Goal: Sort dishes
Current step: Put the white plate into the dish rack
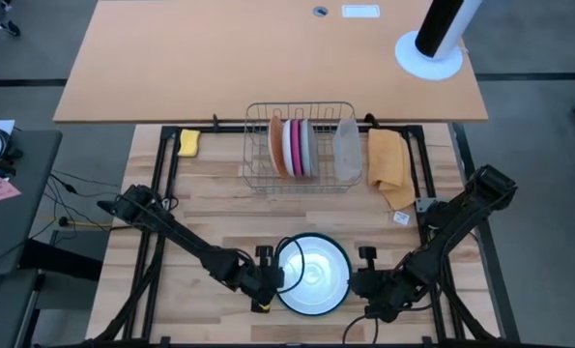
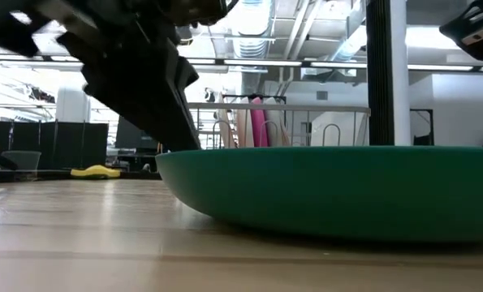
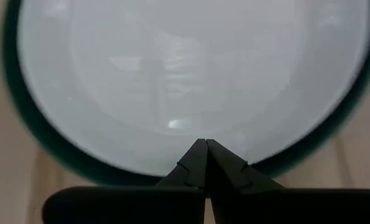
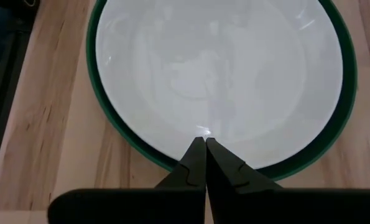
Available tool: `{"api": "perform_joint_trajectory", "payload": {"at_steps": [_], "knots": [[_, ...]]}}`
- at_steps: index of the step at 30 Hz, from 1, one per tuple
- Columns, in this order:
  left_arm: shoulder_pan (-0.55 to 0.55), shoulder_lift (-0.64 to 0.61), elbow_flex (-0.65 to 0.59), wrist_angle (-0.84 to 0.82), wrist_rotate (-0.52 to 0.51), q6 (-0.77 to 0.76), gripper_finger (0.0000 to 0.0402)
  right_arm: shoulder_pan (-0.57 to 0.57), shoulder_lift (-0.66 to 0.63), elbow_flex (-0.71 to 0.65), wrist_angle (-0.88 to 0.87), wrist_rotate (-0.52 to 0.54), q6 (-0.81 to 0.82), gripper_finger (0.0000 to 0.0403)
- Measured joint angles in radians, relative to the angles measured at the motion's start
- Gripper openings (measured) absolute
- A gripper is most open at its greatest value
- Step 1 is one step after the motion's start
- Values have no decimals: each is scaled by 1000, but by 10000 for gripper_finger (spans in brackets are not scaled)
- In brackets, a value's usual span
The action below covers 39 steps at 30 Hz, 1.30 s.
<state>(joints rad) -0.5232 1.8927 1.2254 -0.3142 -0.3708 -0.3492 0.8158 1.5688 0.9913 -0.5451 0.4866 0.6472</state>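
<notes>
High view: the dark green plate (image 1: pixel 312 275) lies flat on the counter (image 1: pixel 219 208) near its front edge, left gripper (image 1: pixel 271 280) at its left rim and right gripper (image 1: pixel 362 283) at its right rim, while the other plates (image 1: pixel 294 147) stand on edge in the wire rack (image 1: pixel 301 174) well behind. Low view: the plate's green wall fills the foreground, rack beyond it. Wrist views: each arm's jaws are pinched together, holding nothing, tips over the rim; likely they should part and straddle the rim squarely before lifting.
</notes>
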Motion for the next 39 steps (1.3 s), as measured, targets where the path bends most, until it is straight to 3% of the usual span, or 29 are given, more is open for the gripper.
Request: {"api": "perform_joint_trajectory", "payload": {"at_steps": [14, 21, 28, 39], "knots": [[26, 3, -40, -1, 13, -51, 0, 7, 0, 2, 5, -51, 14, 5], [29, 5, -44, 27, 28, -50, 0, 9, 0, 93, -60, -46, 5, 5], [36, 6, -49, 42, 31, -52, 0, 6, -1, 257, -282, -2, 174, 5], [37, 5, -109, 113, 34, -57, 0, -58, 2, 264, -320, -13, 332, 16]]}}
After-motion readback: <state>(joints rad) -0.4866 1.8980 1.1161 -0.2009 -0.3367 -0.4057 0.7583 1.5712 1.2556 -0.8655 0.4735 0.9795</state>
